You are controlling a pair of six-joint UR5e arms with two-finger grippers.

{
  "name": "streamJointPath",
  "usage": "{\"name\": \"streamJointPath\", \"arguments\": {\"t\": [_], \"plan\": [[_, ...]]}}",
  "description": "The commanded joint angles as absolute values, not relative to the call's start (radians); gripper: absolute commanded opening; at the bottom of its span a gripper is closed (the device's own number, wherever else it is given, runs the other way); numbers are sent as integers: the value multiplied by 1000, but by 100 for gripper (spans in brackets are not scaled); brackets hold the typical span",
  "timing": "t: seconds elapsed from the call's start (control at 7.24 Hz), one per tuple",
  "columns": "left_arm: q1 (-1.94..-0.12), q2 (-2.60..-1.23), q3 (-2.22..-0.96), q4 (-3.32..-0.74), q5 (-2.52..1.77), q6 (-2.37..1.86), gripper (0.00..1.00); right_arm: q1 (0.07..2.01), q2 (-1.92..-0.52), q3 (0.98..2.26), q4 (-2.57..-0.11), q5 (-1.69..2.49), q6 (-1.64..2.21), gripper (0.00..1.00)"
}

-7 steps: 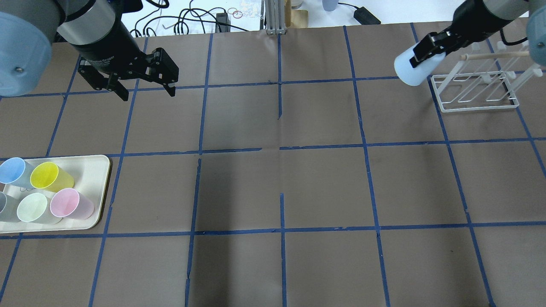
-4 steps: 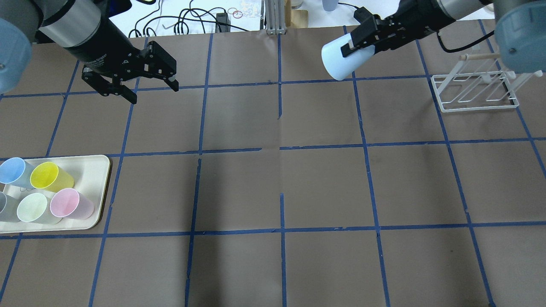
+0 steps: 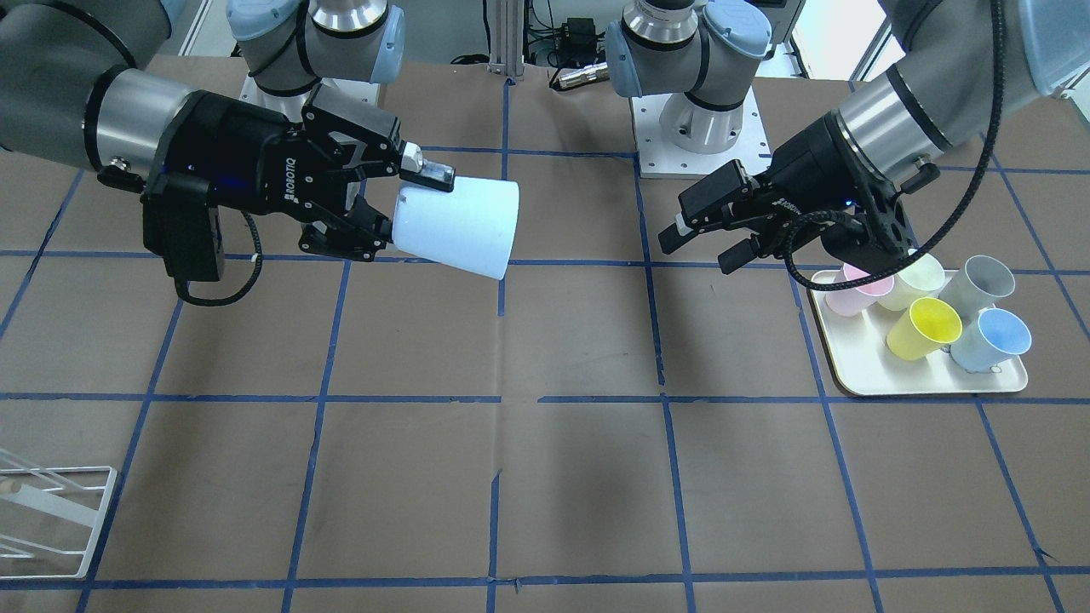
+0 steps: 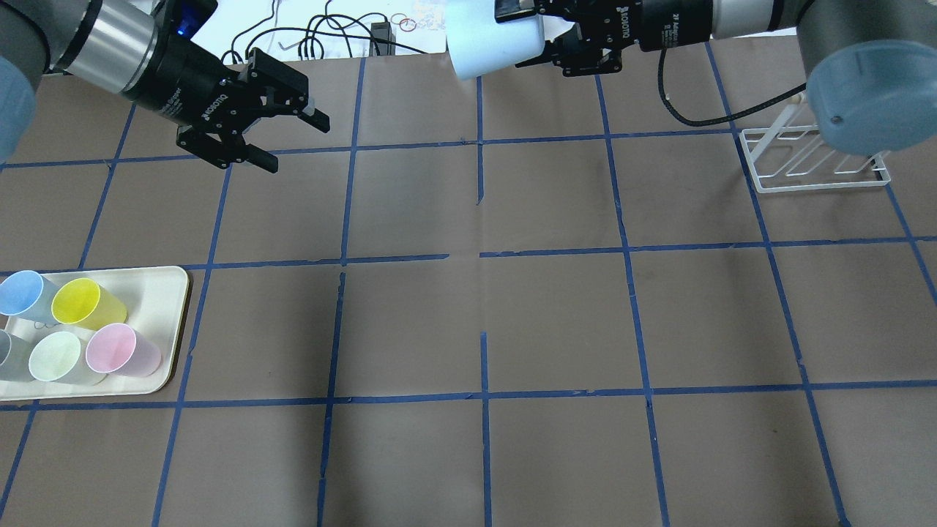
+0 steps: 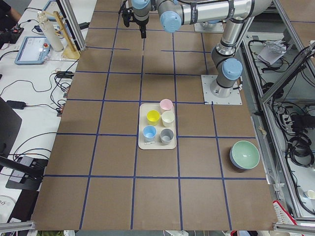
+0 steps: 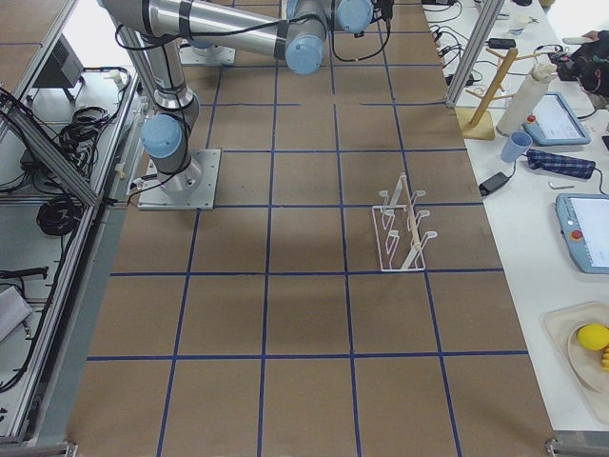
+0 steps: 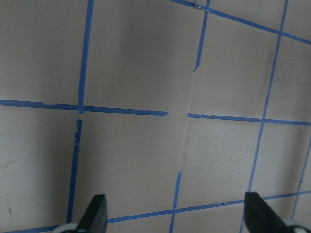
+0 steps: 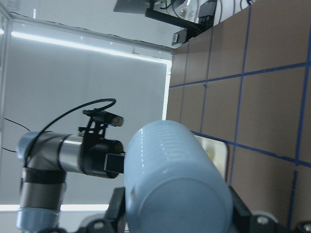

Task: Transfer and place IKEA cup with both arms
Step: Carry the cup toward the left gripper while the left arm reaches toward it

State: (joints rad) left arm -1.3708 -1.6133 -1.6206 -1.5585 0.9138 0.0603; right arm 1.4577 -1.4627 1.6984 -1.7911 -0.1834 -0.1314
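R gripper (image 3: pixel 400 209) is clamped on the IKEA cup (image 3: pixel 456 226), 1 finger on each side of the wall near the base end, jaws only as wide as the cup there. Cup is light blue and lies approx horiz. in the air above the table (image 4: pixel 483 322), not touching it. Its open mouth points away from the R wrist & toward the L gripper (image 3: pixel 702 247). In the overhead view the cup sits at the top edge, just by the centre tape line. R wrist cam looks along the cup from its closed bottom, w/ the L arm showing beyond it.

L gripper is spread wide w/ nothing btwn its 2 fingers (image 7: pixel 95 217); L wrist cam shows only brown paper & blue tape there. It hangs above the table, well apart from the cup's mouth.

Tray (image 3: pixel 860 370) lies on the L side w/ 5 cups, mouths up: pink cup (image 3: pixel 860 285), pale green cup (image 3: pixel 911 281), grey cup (image 3: pixel 979 285), yellow cup (image 3: pixel 924 328), blue twin (image 3: pixel 992 339). In the front view the L wrist covers part of the pink cup.

White wire rack (image 4: pixel 812 157) stands on the R side, well apart from both grippers.
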Motion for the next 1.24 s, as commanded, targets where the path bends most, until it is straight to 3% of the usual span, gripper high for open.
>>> {"name": "streamJointPath", "arguments": {"t": [0.0,0.41,1.11], "plan": [[-1344,-1614,-1644,-1557,652,78,100,1457,-1459,1845,-1784,41,-112,0],[-1362,-1605,-1644,-1545,399,78,100,1479,-1457,1930,-1778,130,-110,0],[-1448,-1586,-1657,-1537,313,87,100,1519,-1470,1917,-1781,124,-19,0]]}}
